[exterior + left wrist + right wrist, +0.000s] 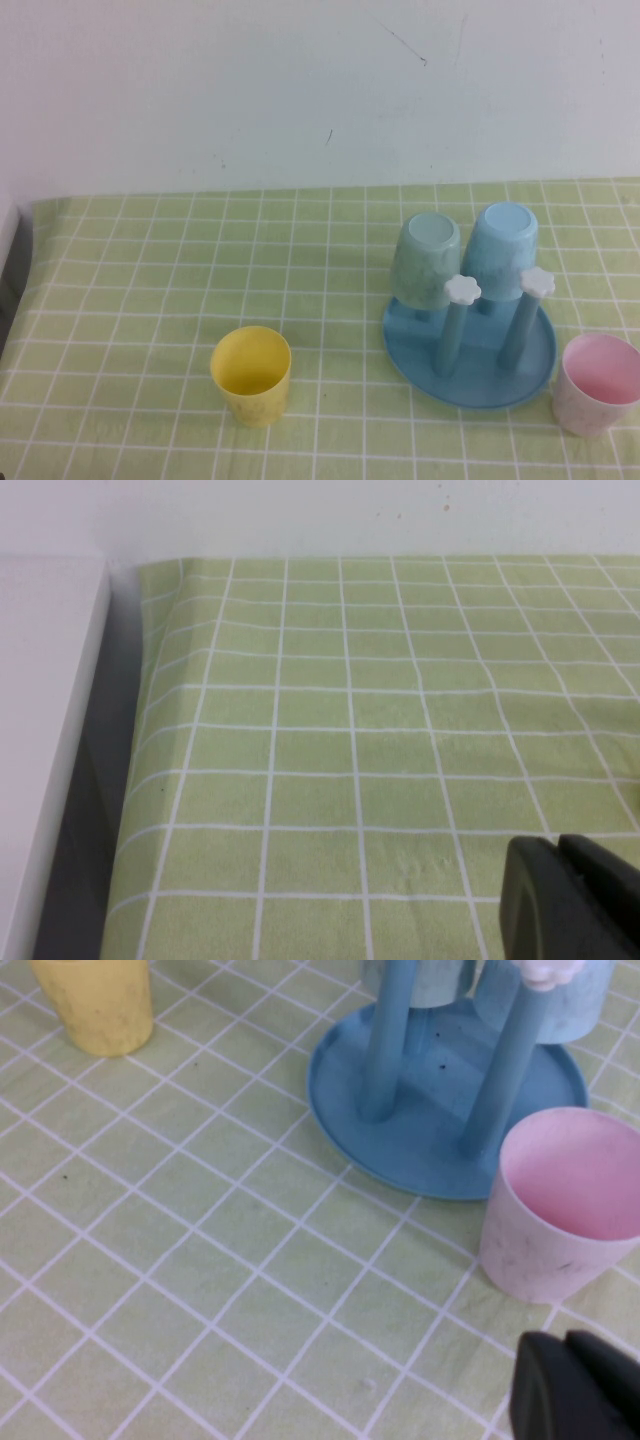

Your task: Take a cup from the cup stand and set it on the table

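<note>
The cup stands upright on the table just right of the cup stand, while both grippers (left gripper, right gripper) show dark tips only, finger state unclear.

Left hand and right hand: matte black, rounded edges

Left gripper and right gripper cut off by frame edges; finger state unclear.

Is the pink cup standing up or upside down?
Standing up: the pale pink plastic cup rests on the green grid-cloth table, its open mouth facing up, beside the blue cup stand.
</note>
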{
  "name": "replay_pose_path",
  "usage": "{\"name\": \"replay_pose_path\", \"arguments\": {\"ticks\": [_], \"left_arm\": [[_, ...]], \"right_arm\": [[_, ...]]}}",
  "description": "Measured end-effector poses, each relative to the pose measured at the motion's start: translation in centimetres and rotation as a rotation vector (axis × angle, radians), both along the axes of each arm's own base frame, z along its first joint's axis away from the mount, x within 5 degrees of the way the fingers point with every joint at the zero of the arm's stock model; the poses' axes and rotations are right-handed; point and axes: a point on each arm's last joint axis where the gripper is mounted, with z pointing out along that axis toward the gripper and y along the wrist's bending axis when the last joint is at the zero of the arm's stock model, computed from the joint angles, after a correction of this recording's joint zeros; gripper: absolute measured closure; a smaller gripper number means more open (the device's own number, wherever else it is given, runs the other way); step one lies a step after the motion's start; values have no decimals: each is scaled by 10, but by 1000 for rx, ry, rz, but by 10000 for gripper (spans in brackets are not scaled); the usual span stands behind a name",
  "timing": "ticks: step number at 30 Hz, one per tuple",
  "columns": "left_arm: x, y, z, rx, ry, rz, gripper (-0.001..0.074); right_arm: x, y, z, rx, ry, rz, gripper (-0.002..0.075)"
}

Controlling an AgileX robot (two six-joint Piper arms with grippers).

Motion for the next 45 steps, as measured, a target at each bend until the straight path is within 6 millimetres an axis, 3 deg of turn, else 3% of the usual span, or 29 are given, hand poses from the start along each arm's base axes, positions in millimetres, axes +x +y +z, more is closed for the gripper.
{"name": "replay_pose_path", "arguments": {"ticks": [19,26,31,36,40,45], "left_arm": [[0,0,0,-3,0,1,737],[0,0,0,-3,0,1,737],[0,0,0,-3,0,1,737],[0,0,0,-3,0,1,737],[0,0,0,-3,-1,1,737],[0,0,0,-1,-1,0,737]], "right_arm": [[0,-1,0,-41,-23,19,729],[9,-7,-8,-58,-170,-68,729],[8,-19,-22,-21,-338,-241,729],[1,-28,-49,-29,-414,-380,729],[1,-32,-72,-34,-380,-463,729],[-1,-36,-82,-9,-285,-550,729]]}}
